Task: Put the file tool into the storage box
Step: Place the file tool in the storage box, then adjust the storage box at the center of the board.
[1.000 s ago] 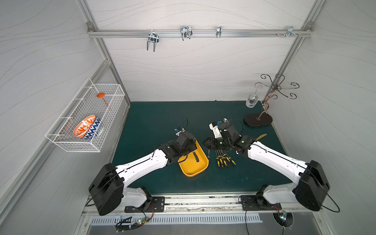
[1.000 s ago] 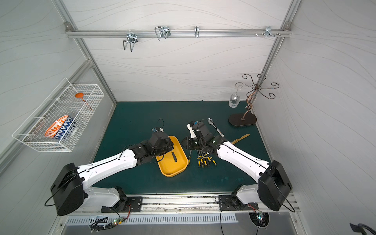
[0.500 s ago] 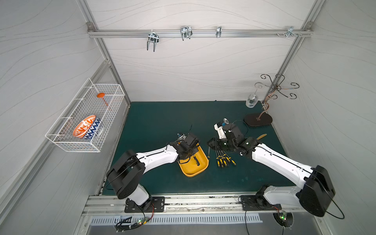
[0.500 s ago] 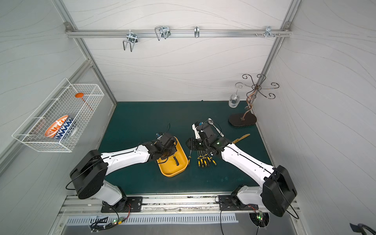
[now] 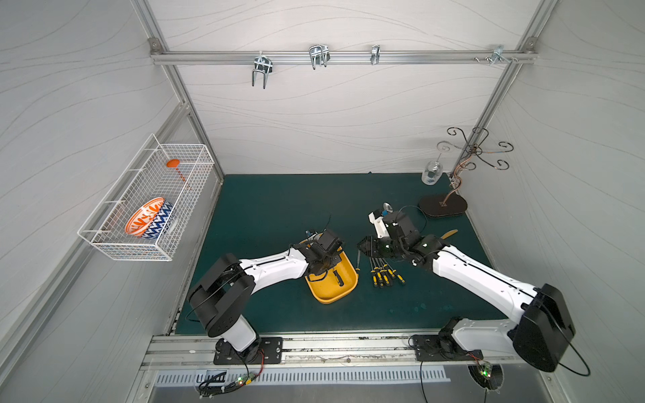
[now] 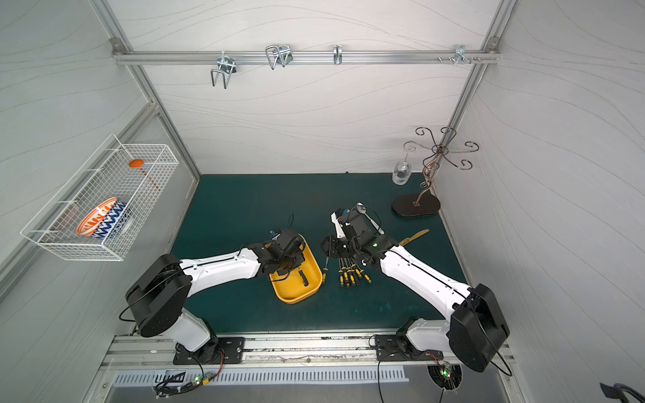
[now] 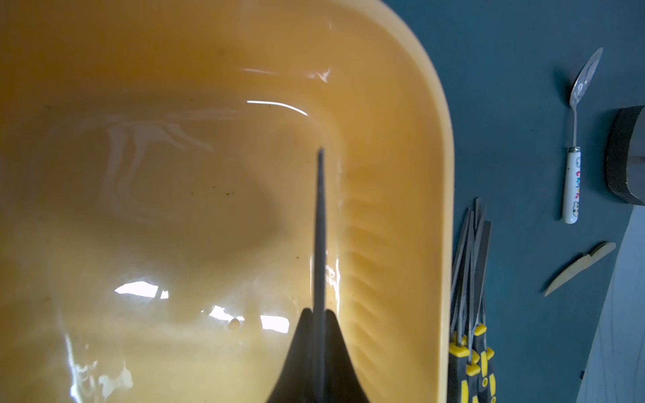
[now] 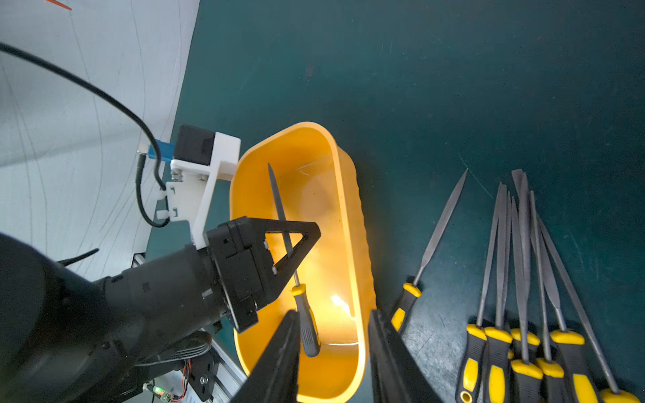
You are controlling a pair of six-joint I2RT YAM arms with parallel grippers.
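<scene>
- The file tool (image 8: 308, 331) is inside the outline of the storage box (image 8: 343, 209), a shallow yellow tray. Its grey blade points toward the tray's far end and its black-and-yellow handle sits low at the near end. I cannot tell whether the handle touches the tray floor.
- My left gripper (image 8: 291, 244) is clamped tight on the file's thin metal shank, a little above the handle. In the left wrist view the fingers (image 7: 303, 349) meet around the blade, which runs out over the yellow floor.
- The tray sits on the green mat (image 5: 279, 209) near the middle, between my two arms. In both top views the file's dark handle shows within its rim (image 5: 328, 300).
- My right gripper (image 8: 334, 314) has its jaws partly apart with nothing between them. It hangs over the mat near the tray's right side, beside the handle ends of the spare files.
- One loose file (image 5: 358, 260) lies on the mat just beside the tray's right rim.
- A bunch of files (image 5: 384, 275) lies next to it, yellow-and-black handles side by side and blades overlapping.
- Farther right are a spoon (image 6: 368, 218) with a white handle and a wooden knife (image 6: 415, 236), each apart from the files.
- A wire basket (image 5: 146, 206) on the left wall holds a patterned bowl (image 5: 148, 223).
</scene>
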